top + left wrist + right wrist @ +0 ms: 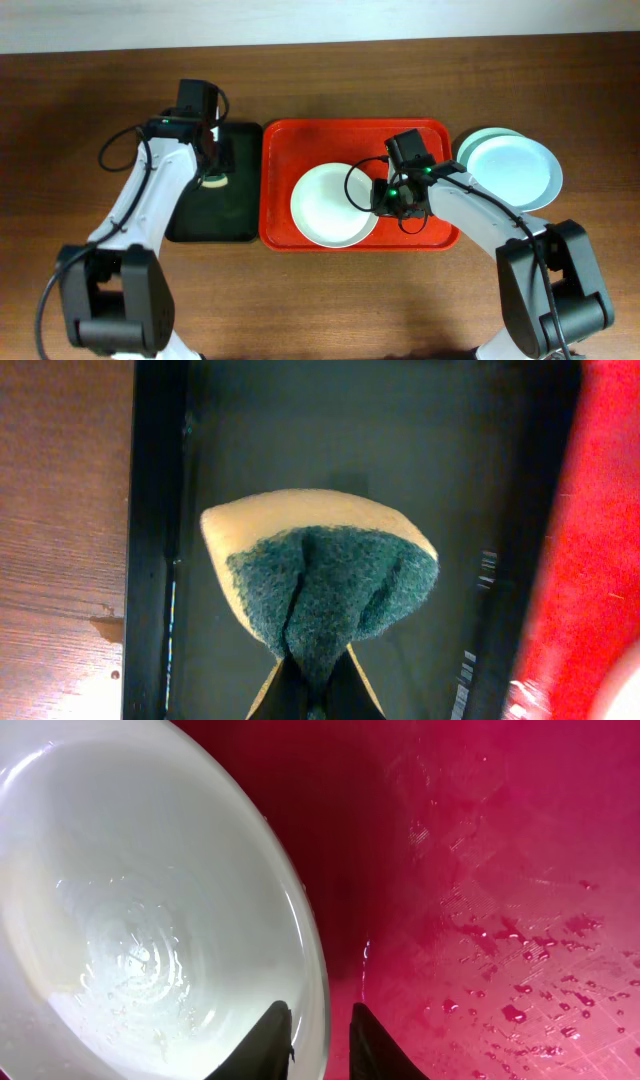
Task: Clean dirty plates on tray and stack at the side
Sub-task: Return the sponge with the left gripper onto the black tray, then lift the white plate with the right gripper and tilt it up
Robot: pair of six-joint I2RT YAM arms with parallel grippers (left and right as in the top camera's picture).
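Two dark fingers of the right tool (318,1012) fill the bottom edge of the right wrist view. They stand a narrow way apart and straddle the rim of the white plate (150,920). A sliver of red shows between the rim and the outer finger, so the tool is slightly parted and not clamped on the plate. The plate's inside looks wet and glossy, with faint rings at its middle. It lies in the red tray (300,140), towards the tray's front and about midway along it, and the right tool is at its right edge. Small droplets (510,1012) speckle the tray floor beside the plate.

From the left wrist, the left tool (315,682) is pinched tight on a sponge (320,570). The sponge is yellow with a green scouring face, and it is creased down the middle where the fingers squeeze it. It hangs over the black tray (350,420), which sits just beside the red tray's left edge. Whether the sponge touches the black tray's floor cannot be told.

Seen from overhead, two pale blue plates (510,170) are stacked on the desk (330,300) just beside the red tray's right edge. The upper one is shifted towards the front right of the lower one.
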